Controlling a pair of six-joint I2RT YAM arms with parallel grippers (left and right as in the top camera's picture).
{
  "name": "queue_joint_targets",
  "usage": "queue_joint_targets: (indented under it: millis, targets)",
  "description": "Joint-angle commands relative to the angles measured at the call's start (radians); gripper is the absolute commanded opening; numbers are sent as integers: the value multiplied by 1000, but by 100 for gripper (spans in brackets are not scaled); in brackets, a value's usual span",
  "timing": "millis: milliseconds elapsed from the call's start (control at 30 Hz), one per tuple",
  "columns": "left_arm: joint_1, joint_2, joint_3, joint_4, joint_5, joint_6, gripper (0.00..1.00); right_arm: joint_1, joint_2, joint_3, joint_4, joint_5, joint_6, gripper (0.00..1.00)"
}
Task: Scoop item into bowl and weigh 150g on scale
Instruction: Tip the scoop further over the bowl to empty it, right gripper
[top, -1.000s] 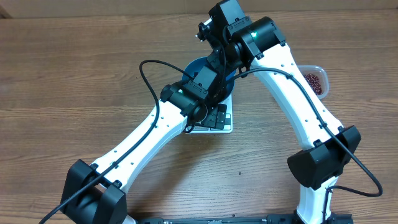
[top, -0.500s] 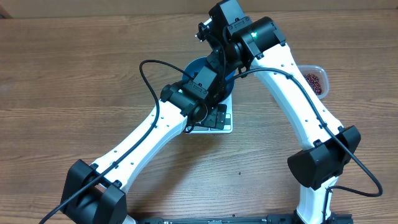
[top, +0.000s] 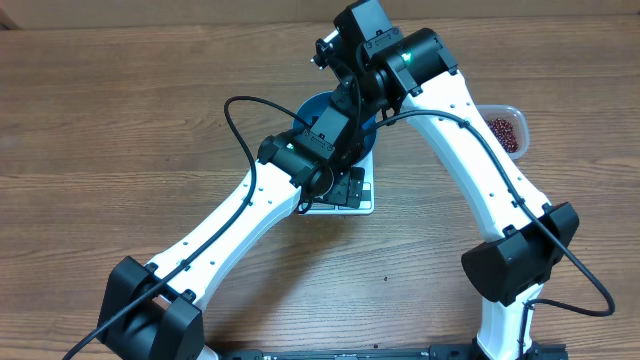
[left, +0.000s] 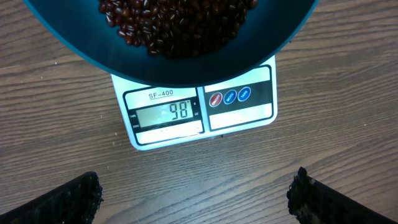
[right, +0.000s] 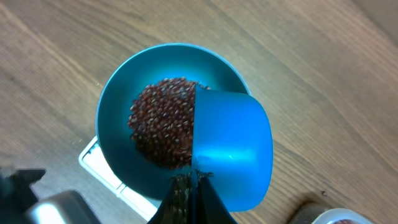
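Beans (right: 165, 121) lie heaped in the blue bowl (right: 115, 124), which sits on the white scale (left: 239, 115) on the tabletop (top: 120, 120); more wait in the clear tub (top: 505, 130) off to the right. The display (left: 165, 113) reads 98, so I judge the weighing short of target. The right claw (right: 191, 186) is clamped on the handle of the blue scoop (right: 233, 149), tipped mouth-down over the bowl's right side. The left claw (left: 196, 205) hangs with its fingers wide apart and nothing between them, just in front of the scale.

The main risk looks like overshoot: the scoop is large beside what remains to add, so a full load would probably pass the target. The scoop also overlaps the bowl's rim, so beans sliding off that edge could land on the tabletop. The bowl overhangs the scale on the left and right, and a knock from the scoop could shift it or upset the reading
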Motion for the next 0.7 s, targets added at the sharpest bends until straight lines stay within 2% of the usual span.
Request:
queue_joint_targets:
  millis: [0,200,300,433,533,667]
  targets:
    - [3,8,-10,2,8,19,100,9,-44,37,12,30,21,4]
    - [3,8,-10,2,8,19,100,8,-44,37,9,34,30,4]
    - [3,8,-10,2,8,19,100,11,-44,37,-17,-31,-51,4]
    - [3,8,-10,2,8,19,99,12,-44,37,5,37,25,4]
    - [3,8,-10,2,8,19,100,12,-44,37,-14,21,-38,4]
    - [3,8,-10,2,8,19,100,-4,-44,37,10,82,92,4]
